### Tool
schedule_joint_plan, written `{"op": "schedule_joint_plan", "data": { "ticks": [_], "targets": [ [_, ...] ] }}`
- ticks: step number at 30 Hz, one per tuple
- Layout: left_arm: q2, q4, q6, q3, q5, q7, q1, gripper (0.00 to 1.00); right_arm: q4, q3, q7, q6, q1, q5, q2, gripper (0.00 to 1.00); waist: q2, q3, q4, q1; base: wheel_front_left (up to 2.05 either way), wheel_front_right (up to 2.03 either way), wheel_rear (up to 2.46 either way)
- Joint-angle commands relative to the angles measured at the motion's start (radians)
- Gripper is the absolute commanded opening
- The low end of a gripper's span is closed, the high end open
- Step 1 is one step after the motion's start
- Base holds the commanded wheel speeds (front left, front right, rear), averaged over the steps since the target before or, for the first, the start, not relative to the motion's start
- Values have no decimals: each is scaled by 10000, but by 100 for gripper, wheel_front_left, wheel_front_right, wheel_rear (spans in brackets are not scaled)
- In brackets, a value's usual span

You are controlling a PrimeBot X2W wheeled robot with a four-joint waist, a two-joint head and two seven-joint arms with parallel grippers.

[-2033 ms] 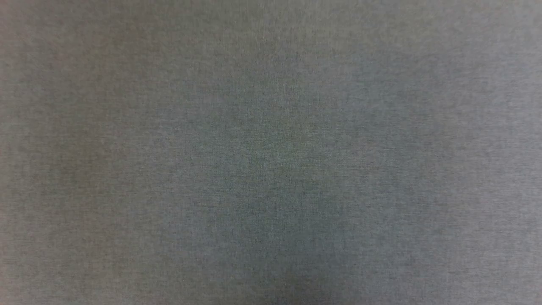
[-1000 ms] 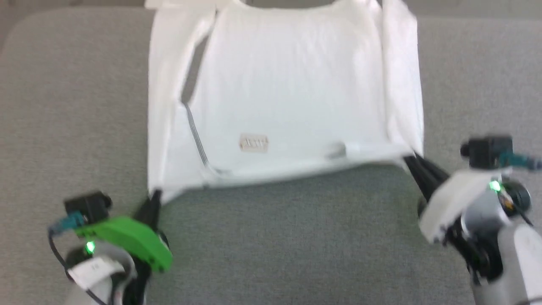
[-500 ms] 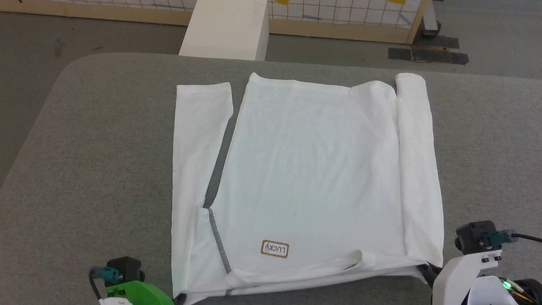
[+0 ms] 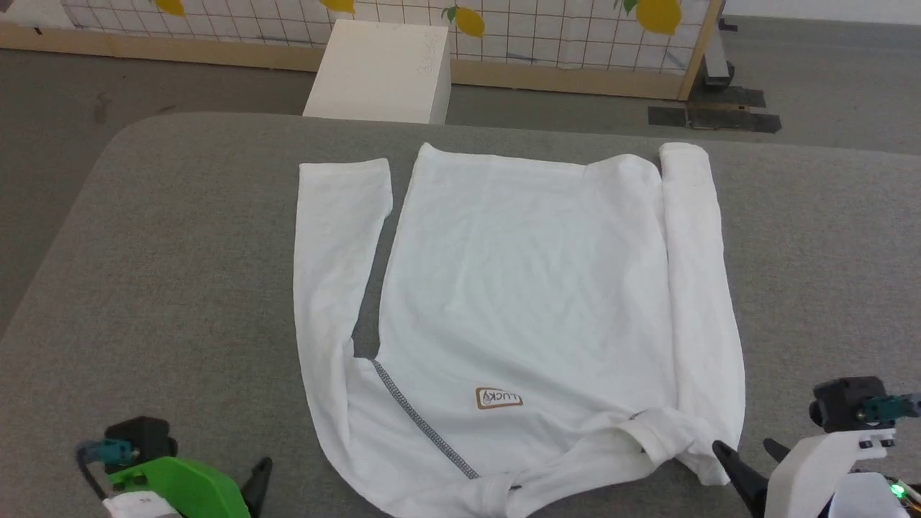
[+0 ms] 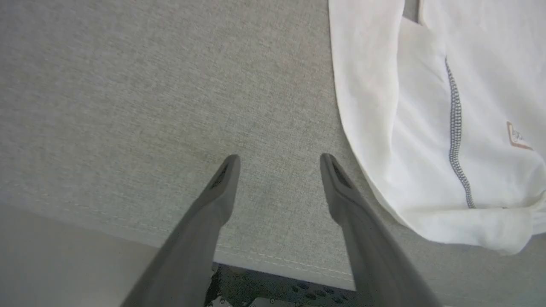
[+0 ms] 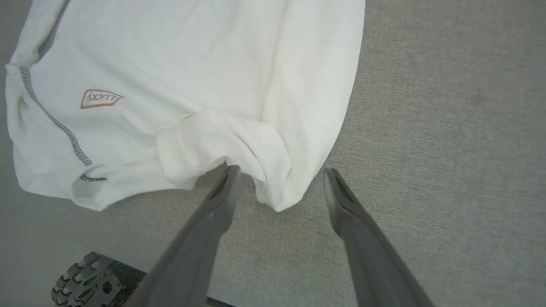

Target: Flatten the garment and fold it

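The garment [image 4: 532, 288], a white long-sleeved shirt, lies spread on the grey table [image 4: 144, 252] with its neck end toward me and both sleeves lying along its sides. A dark stitched seam [image 4: 424, 424] and the tan "LUCKY" patch [image 4: 498, 398] show near the neck. My left gripper [image 5: 279, 161] stands open over bare table, left of the garment [image 5: 426, 128]; one of its fingers [image 4: 260, 475] shows at the lower left. My right gripper [image 4: 748, 452] is open at the rumpled right shoulder. A corner of the garment [image 6: 192, 64] lies loose on the table between the open right gripper [image 6: 281, 172] fingers.
The table's near edge runs just under both grippers, with my wheeled base [image 6: 85, 281] below it. Beyond the far edge stand a white box [image 4: 378, 72] and a wood-framed grid panel [image 4: 575, 43] on the floor. Wide grey table lies left and right of the garment.
Both grippers have opened and let go of the shoulder corners, which now lie slack and rumpled. The grippers have moved a long way and come down. The head camera has also shifted.
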Motion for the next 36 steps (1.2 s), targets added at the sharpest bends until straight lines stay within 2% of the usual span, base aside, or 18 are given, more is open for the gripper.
{"op": "schedule_joint_plan", "data": {
  "ticks": [1,4,6,9,12,13,19,24,28,32,36],
  "targets": [
    [102,-229,88,226,70,-302,84,100,-295,-161,70,-15,85,250,26,100,-1,-74,-57,1,0,0,0],
    [88,-655,50,807,559,-1691,-240,100,-809,-755,-70,-15,-155,665,170,100,-1,-76,-126,1,0,0,0],
    [29,-772,-212,1089,984,-2949,-550,100,-971,-1293,-401,-15,-526,846,270,100,-1,-15,-175,1,0,0,0],
    [-91,-805,-654,1297,1983,-5342,-1104,100,-806,-1964,-957,-15,-1356,973,356,100,-1,209,-244,1,0,0,0],
    [-312,-527,-908,1274,2717,-7167,-1536,100,-341,-2335,-1441,-15,-2418,986,383,100,-1,517,-339,1,0,0,0],
    [-367,-461,-971,1263,2897,-7418,-1665,100,-163,-2390,-1568,-15,-2753,941,386,100,-1,622,-346,1,0,0,0],
    [-1032,-308,-1357,1546,3912,-7791,-2522,100,1430,-2118,-2116,-15,-4822,133,391,100,-1,1335,-342,1,0,0,0],
    [-1591,-277,-1847,1952,4482,-7796,-2831,100,3437,-1534,-2037,-15,-6560,-1182,339,100,-1,2038,-411,1,0,0,0],
    [-1981,-313,-2213,2178,4701,-7798,-2999,100,5179,-1451,-1724,-15,-7908,-2510,170,100,-1,2618,-257,1,0,0,0],
    [-2389,-216,-2620,2240,4866,-7798,-3227,100,6520,-1395,-1449,-15,-8709,-3463,165,100,-1,3080,87,1,0,0,0],
    [-2693,-22,-2919,2362,5023,-7799,-3299,100,7535,-1165,-988,-15,-8842,-3850,195,100,-1,3257,241,1,0,0,0]
  ]
}}
